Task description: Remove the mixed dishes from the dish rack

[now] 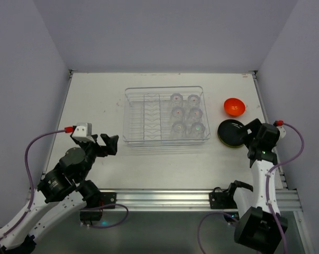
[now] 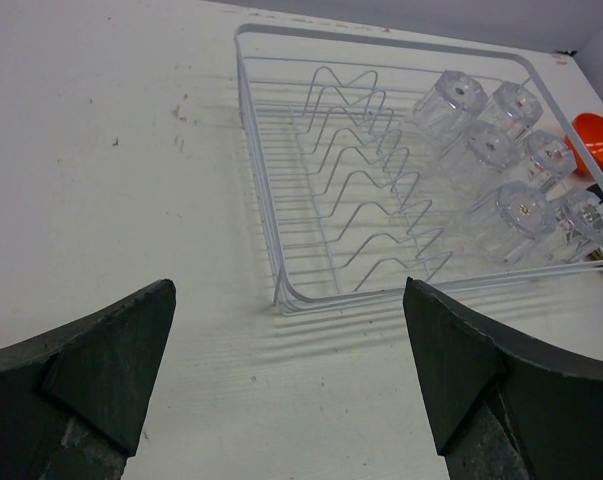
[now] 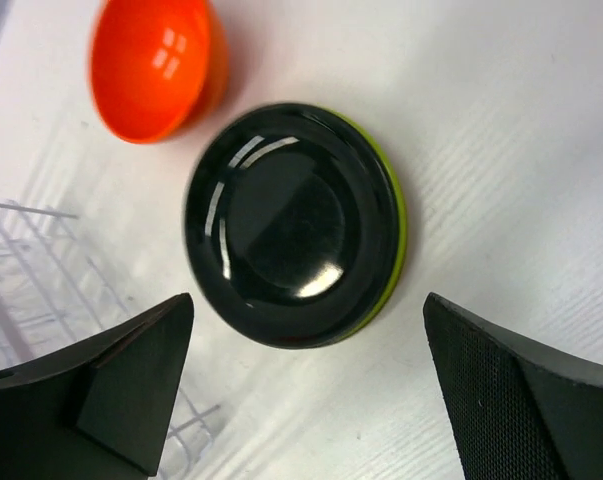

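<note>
We are holding our left end effector (image 2: pixel 289 330) spread wide over the worktop (image 2: pixel 101 180). Just ahead of it, the rack (image 2: pixel 264 215) is carrying six cups (image 2: pixel 486 148), grouped in its right half. Our right end effector (image 3: pixel 306 320) is hovering, fingers spread apart, with the black-faced plate (image 3: pixel 291 225) lying face up directly below. The bowl (image 3: pixel 156 65) is resting just beyond the plate, outside the rack.

we can read no words, brands, numbers or signs in any view: none on the dish rack (image 1: pixel 148 119), the clear cups (image 1: pixel 178 112), the orange bowl (image 1: pixel 234 107), the black-faced plate (image 1: pixel 230 132) or the desk (image 1: pixel 96 106).
</note>
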